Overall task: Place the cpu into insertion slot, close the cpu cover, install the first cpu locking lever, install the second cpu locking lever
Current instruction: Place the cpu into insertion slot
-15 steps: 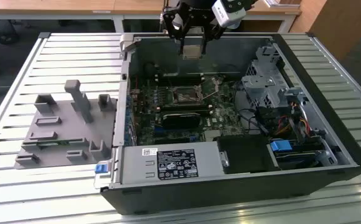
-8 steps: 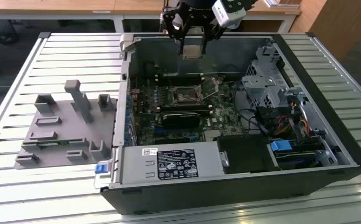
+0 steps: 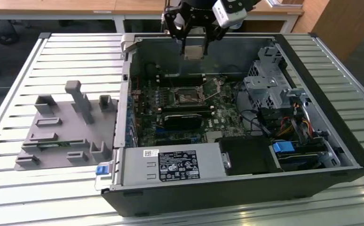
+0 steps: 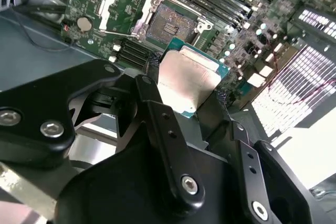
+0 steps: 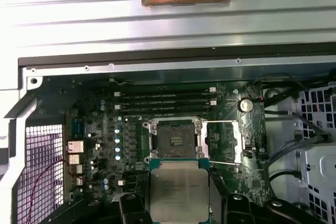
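One small square cpu (image 4: 189, 80) sits pinched flat between the two black fingers (image 4: 157, 108) of the gripper (image 3: 196, 51), with its silver top facing up toward the wrist. It hangs in the air over the open computer case (image 3: 232, 193). The insertion slot (image 5: 176, 139) is down below on the green board (image 5: 94, 103), well apart from the chip. The slot looks bare. The cpu cover (image 5: 237, 139) lies flipped open just beside the slot, so nothing seems to block the way down.
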`<act>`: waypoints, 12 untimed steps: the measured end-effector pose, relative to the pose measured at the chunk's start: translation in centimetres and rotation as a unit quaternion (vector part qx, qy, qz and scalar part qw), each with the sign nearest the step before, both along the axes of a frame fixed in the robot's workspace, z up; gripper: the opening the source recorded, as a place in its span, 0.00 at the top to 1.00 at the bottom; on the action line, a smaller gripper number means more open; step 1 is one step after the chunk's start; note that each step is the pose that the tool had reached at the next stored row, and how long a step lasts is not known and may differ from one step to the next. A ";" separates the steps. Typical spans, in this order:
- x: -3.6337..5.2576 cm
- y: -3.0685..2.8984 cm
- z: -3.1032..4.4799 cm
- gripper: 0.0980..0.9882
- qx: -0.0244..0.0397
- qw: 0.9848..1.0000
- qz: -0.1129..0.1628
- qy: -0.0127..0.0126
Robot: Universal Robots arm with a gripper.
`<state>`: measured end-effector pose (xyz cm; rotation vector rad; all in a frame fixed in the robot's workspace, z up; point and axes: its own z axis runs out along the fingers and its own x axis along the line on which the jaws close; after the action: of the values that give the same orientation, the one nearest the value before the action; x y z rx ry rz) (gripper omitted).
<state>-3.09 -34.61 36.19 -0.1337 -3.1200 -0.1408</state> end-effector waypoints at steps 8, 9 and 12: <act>0.00 0.00 -0.06 0.51 0.000 0.997 -0.072 0.000; 0.00 0.00 -0.08 0.51 0.000 0.997 -0.081 0.000; 0.00 0.00 -0.13 0.51 -0.001 0.993 -0.114 0.000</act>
<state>-3.09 -34.61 36.06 -0.4910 -3.0948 -0.1409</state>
